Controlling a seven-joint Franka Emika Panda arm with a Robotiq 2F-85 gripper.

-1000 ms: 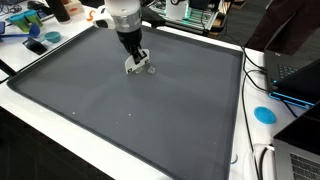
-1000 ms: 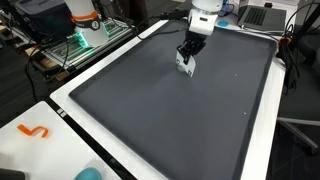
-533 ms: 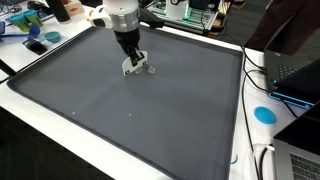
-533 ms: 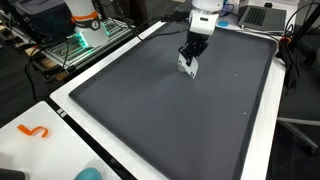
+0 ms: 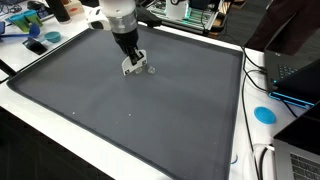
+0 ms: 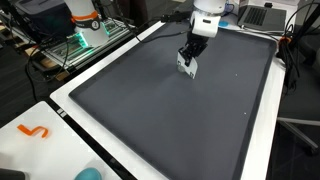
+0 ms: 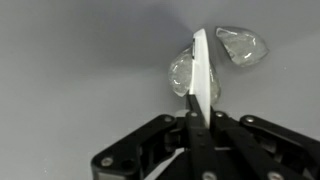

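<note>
My gripper (image 5: pixel 134 58) hangs low over the far part of a large dark grey mat (image 5: pixel 130 115), which also shows in the other exterior view (image 6: pixel 170 110). The gripper (image 7: pixel 197 112) is shut on a thin white flat piece (image 7: pixel 201 62), seen edge-on in the wrist view and as a small white slab in both exterior views (image 5: pixel 133 68) (image 6: pixel 186 65). A clear crinkled plastic bit (image 7: pixel 241 44) lies on the mat just beyond it. Another clear bit (image 7: pixel 180 75) sits against the white piece. The white piece's lower edge is at or just above the mat.
A white table border (image 5: pixel 60 120) surrounds the mat. A blue disc (image 5: pixel 264 114) and a laptop (image 5: pixel 296 75) are at one side. Cluttered items (image 5: pixel 35 45) sit past a far corner. An orange squiggle (image 6: pixel 33 131) and a teal object (image 6: pixel 88 174) lie on a separate white table across a dark gap.
The gripper, with the white piece, has shifted slightly sideways over the mat, a little away from the clear bit. Nothing else moved.
</note>
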